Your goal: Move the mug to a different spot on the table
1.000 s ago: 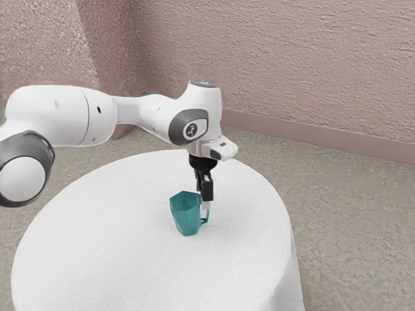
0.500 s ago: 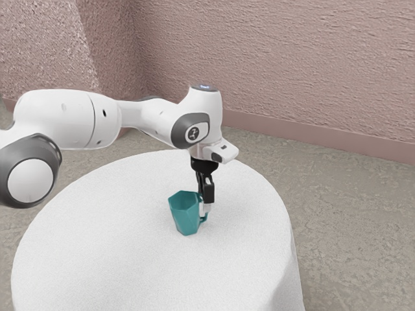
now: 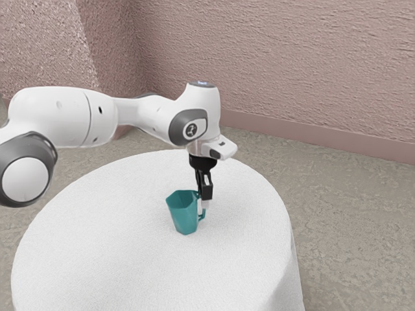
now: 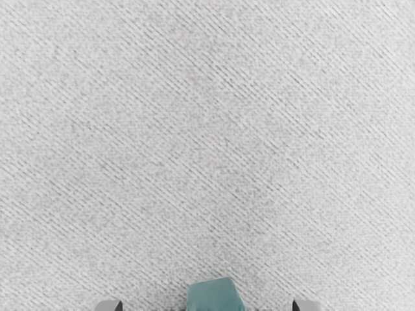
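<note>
Mug (image 3: 184, 212) shows teal faceted walls against coarse-woven white tablecloth (image 3: 97, 246).

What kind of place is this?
Probably a plain simulated room, set up for robot practice: a round white table holding one teal mug, a rough pink wall, and a speckled floor.

Bare table (image 3: 97, 259) all round mug (image 3: 183, 217); wall (image 3: 292, 58) well apart behind.

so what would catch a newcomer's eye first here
The teal mug, standing near the middle of the round white table. Next, the big white arm reaching in from the exterior view's left, its black tool pointing down at the mug's handle side.
</note>
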